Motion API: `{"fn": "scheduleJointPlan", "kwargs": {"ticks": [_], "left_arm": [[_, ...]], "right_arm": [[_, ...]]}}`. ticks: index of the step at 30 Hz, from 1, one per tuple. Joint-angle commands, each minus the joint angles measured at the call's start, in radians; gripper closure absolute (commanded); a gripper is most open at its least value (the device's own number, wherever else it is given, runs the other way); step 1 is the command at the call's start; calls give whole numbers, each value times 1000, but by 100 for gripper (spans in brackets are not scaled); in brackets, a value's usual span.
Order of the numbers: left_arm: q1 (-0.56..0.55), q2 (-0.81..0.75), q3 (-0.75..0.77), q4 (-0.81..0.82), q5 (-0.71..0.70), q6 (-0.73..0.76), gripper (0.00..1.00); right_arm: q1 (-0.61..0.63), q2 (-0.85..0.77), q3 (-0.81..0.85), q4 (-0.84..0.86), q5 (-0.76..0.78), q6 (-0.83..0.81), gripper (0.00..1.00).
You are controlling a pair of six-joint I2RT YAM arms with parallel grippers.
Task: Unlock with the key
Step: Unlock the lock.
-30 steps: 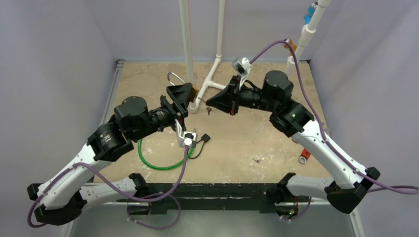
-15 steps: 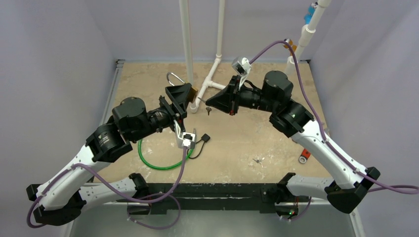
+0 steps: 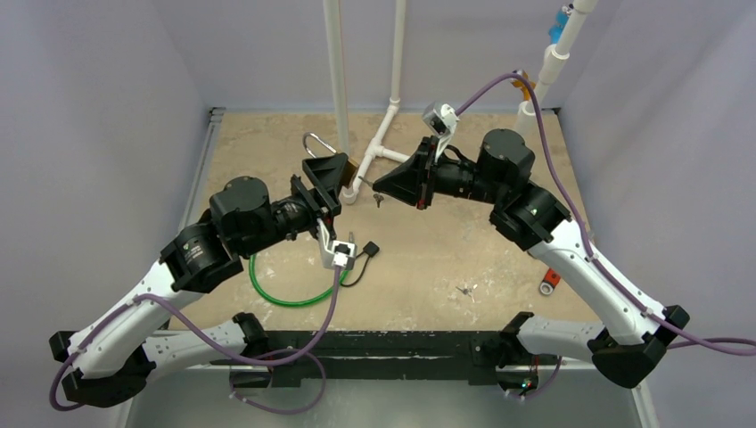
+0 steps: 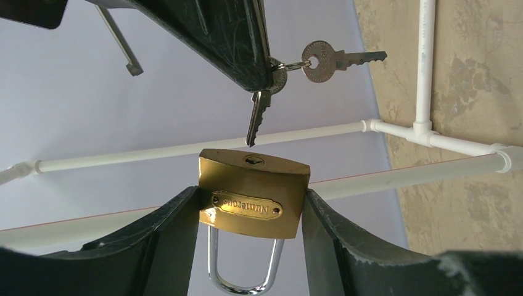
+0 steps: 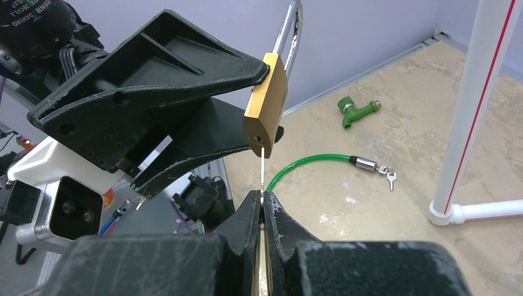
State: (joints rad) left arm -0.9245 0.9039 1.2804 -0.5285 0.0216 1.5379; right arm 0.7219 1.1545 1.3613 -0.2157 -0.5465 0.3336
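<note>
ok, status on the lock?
Left gripper clamped on padlock. Right gripper shut on key, tip at keyhole, not visibly inserted. Spare key dangles aside, nothing blocking.

On the tan worktop point(image 3: 428, 267) are laid a green cable loop point(image 3: 299, 306), small loose keys point(image 3: 464, 290), a red-white object point(image 3: 549, 283) and white piping point(image 3: 379, 147).
</note>
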Motion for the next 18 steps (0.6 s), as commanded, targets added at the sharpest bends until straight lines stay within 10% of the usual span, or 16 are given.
{"fn": "scheduleJointPlan", "kwargs": {"ticks": [1, 18], "left_arm": [[-5, -13, 16, 133, -11, 34, 100], [-7, -17, 7, 144, -9, 37, 100]], "right_arm": [[5, -14, 40, 38, -33, 12, 100], [9, 6, 48, 61, -45, 18, 100]]}}
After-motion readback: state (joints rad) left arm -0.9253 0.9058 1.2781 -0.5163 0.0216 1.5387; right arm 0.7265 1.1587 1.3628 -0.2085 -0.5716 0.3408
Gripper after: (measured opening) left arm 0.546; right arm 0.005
